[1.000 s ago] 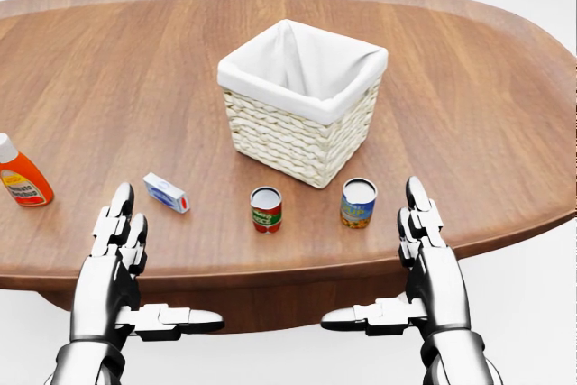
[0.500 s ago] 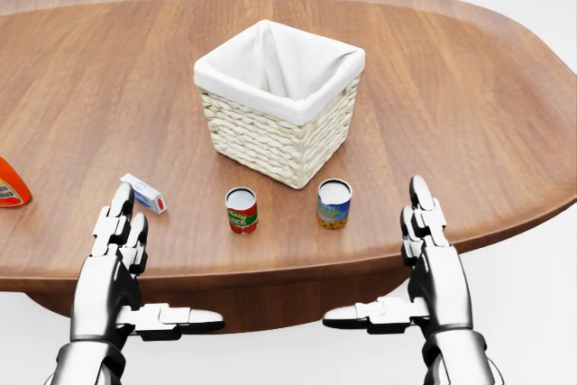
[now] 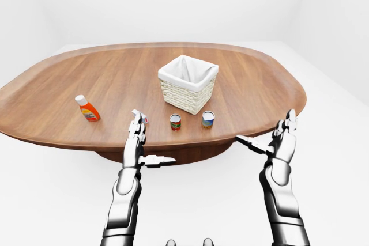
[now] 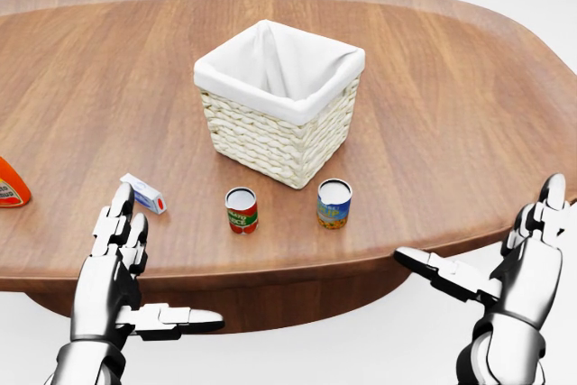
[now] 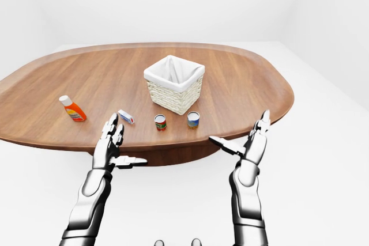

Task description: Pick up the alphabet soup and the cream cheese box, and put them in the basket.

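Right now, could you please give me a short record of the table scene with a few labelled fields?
Surface: wooden table
Basket: white-lined wicker, near the middle, nothing visible inside
Red can: upright, below the basket in the head view
Blue can: upright, right of the red can
Small box: lying flat, left of the cans
Orange bottle: far left
Left hand: open, holding nothing
Right hand: open, off the table's right edge

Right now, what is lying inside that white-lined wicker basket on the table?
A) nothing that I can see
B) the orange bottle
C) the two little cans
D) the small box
A: the basket shows only its white lining, while both cans, the small box and the orange bottle stand on the table outside it.
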`<state>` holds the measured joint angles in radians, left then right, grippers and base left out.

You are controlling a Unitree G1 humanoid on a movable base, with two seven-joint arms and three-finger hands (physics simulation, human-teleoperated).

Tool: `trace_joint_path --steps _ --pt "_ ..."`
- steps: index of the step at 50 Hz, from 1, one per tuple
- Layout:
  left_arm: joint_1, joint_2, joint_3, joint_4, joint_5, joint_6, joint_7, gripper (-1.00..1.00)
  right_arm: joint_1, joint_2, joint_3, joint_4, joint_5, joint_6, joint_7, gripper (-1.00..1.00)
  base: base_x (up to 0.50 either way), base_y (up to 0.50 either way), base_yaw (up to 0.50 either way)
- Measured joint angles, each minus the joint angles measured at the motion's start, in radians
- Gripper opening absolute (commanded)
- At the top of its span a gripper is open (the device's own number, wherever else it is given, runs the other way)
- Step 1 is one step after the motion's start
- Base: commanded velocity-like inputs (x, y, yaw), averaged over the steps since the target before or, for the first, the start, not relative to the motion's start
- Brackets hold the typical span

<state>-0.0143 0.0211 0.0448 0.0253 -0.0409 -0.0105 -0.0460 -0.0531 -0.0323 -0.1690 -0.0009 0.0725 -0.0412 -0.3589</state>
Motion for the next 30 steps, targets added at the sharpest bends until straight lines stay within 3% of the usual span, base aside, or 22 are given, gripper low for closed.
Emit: trace_joint_path --steps 10,30 --pt "-0.002 0.0 0.0 0.003 0.0 -0.001 0.0 1.0 0.001 -0.007 -0.048 -0.04 0.0 -0.01 -0.165 1.0 0.0 0.0 0.0" --pt "0.002 0.0 -0.001 -0.005 0.0 0.003 0.001 1.0 0.056 -0.01 -0.172 -0.148 0.066 -0.021 -0.165 1.0 0.0 0.0 0.0"
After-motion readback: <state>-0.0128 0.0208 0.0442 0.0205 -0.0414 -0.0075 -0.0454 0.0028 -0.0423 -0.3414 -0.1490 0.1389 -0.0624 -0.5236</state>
